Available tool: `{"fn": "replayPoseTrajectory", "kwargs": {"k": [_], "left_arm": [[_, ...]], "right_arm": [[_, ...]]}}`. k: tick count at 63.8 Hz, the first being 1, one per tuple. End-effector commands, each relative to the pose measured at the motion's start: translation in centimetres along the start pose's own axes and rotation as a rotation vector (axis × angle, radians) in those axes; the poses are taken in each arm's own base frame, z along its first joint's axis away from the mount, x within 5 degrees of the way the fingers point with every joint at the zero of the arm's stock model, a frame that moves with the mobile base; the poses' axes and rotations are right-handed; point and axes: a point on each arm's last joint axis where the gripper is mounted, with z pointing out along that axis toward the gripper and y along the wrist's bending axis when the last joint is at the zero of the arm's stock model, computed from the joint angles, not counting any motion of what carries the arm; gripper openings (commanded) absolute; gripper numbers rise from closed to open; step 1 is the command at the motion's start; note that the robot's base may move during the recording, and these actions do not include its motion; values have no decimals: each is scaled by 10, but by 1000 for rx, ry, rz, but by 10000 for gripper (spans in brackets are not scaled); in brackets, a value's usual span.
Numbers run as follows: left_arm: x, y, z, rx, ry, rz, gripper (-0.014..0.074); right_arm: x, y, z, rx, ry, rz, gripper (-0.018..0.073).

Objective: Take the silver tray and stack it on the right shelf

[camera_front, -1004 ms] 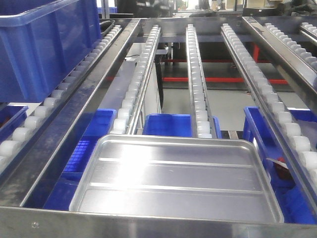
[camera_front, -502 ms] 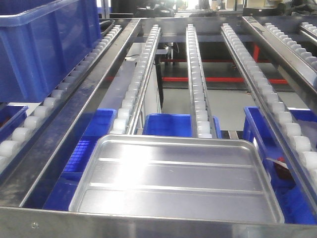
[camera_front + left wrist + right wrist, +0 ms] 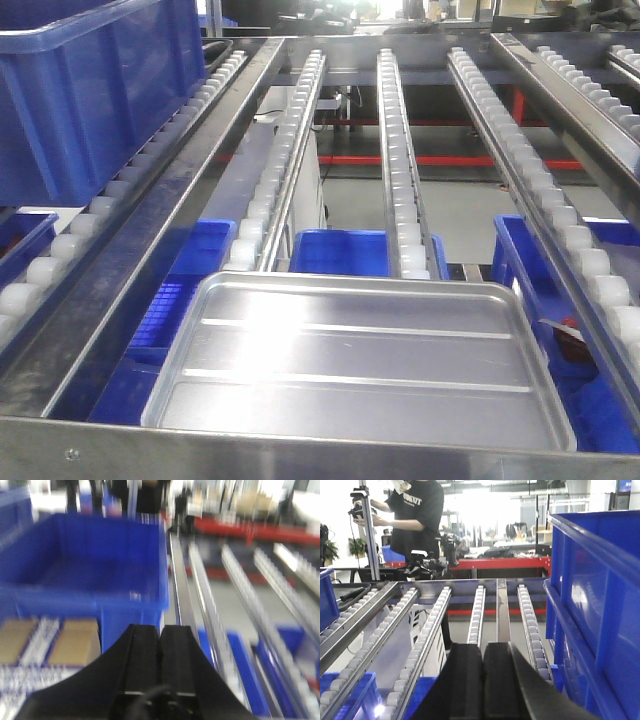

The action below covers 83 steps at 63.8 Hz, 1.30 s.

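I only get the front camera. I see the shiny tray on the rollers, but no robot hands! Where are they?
Observer: The left wrist camera shows the left gripper shut with nothing in it, facing a big blue bin.
Operator: And the other hand?
Observer: The right gripper is shut and empty too. It looks along roller tracks, with blue crates at the right of that picture.
Operator: Is anybody there?
Observer: Yes. The right wrist camera shows a person in a black T-shirt standing beyond the rack's far end.
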Motion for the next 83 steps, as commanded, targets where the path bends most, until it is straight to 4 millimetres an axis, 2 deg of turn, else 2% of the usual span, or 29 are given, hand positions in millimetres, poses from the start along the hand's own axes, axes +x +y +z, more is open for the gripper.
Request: {"fn": "replayPoseTrajectory", "kwargs": {"k": [1, 6, 17, 22, 30, 38, 43, 54, 60, 68, 76, 83], "left_arm": [[-22, -3, 18, 19, 66, -35, -100], [-26, -6, 39, 35, 157, -64, -100], [-23, -26, 78, 221, 338, -18, -100], [-16, -39, 93, 324, 419, -5, -99], [-3, -56, 110, 423, 531, 7, -66], [10, -69, 123, 476, 609, 12, 172], [14, -74, 131, 488, 638, -5, 272], [18, -78, 149, 466, 621, -80, 274], [22, -82, 156, 481, 677, -156, 274], [25, -89, 167, 511, 750, -152, 274], [28, -109, 178, 578, 814, -103, 274], [37, -131, 183, 616, 863, 8, 274]], "right_arm": [[-26, 3, 11, -19, -36, -9, 71], [-30, 7, 20, -53, 15, -4, 146], [-24, 19, 37, -164, 165, 15, 433], [-16, 28, 44, -237, 240, 65, 494], [-5, 45, 52, -347, 337, 134, 503], [6, 65, 59, -459, 422, 130, 503], [15, 78, 63, -519, 472, 118, 502], [33, 97, 76, -563, 537, 100, 501], [38, 105, 84, -562, 575, 114, 501], [43, 120, 91, -585, 691, 135, 501], [61, 133, 99, -591, 847, 82, 501], [82, 136, 107, -541, 1006, 59, 501]]}}
